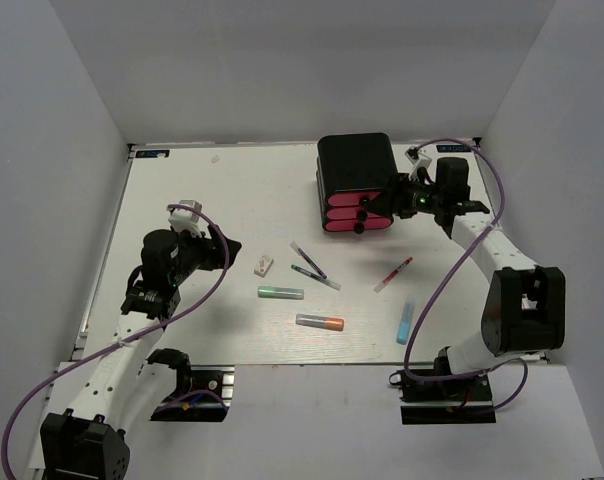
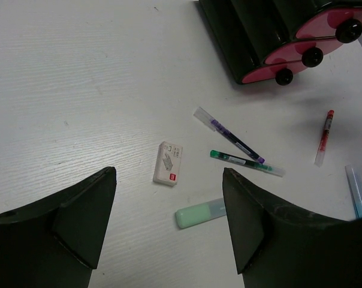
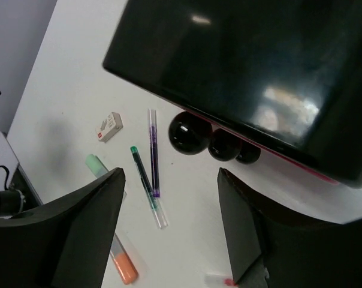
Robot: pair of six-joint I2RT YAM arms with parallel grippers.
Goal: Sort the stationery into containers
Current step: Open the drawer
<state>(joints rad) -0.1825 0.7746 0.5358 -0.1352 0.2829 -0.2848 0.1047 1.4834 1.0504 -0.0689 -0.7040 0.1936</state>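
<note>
1. The three pink drawers (image 1: pixel 344 217) are seen shut in the black case (image 1: pixel 355 160), which stands at the far right of the table (image 1: pixel 212 200). Their fronts and black knobs (image 3: pixel 190 133) are turned toward the near edge.
2. In the right wrist view the knobs are lined up ahead of the right gripper (image 3: pixel 170 180), only the nearest within the gap between its fingers. The fingers are spread wide and nothing is gripped. No contact with a knob is seen.
3. The right arm is judged much the nearer to the drawers, so a pull toward the near edge would fall to it.
4. The white eraser (image 2: pixel 168 164) and the green marker (image 2: pixel 200 213) lie loose to the right of the left gripper (image 2: pixel 169 198), whose fingers are also held wide and empty.
5. The marker's long axis runs roughly left to right.
</note>
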